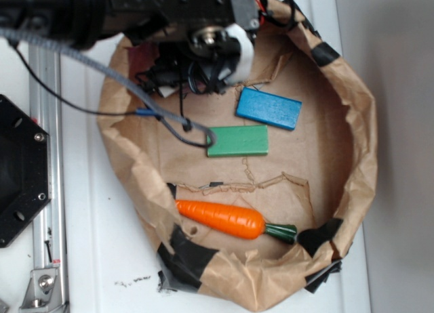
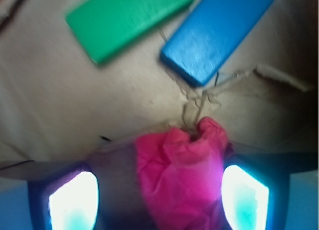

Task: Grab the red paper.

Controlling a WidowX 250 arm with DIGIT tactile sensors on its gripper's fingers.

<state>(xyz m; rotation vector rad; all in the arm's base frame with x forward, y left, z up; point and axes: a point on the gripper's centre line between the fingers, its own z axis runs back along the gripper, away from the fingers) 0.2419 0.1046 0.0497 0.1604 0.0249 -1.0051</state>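
We observe a large brown paper [image 1: 342,116], shaped into a shallow bowl with black tape patches [image 1: 184,253] on its rim, resting on a white table [image 1: 102,259]. The robot arm [image 1: 135,11] reaches over the bowl's upper left part. Inside the bowl, the orange carrot [image 1: 224,219] lies near the lower rim; the green block [image 1: 238,140] lies near the middle, and the blue block [image 1: 269,109] lies just beside it, apart from it. In the wrist view, the gripper [image 2: 159,200] is spread, with the red paper [image 2: 182,172] between its two fingers [image 2: 244,195]. We note a gap at the left finger; at the right finger we cannot tell contact.
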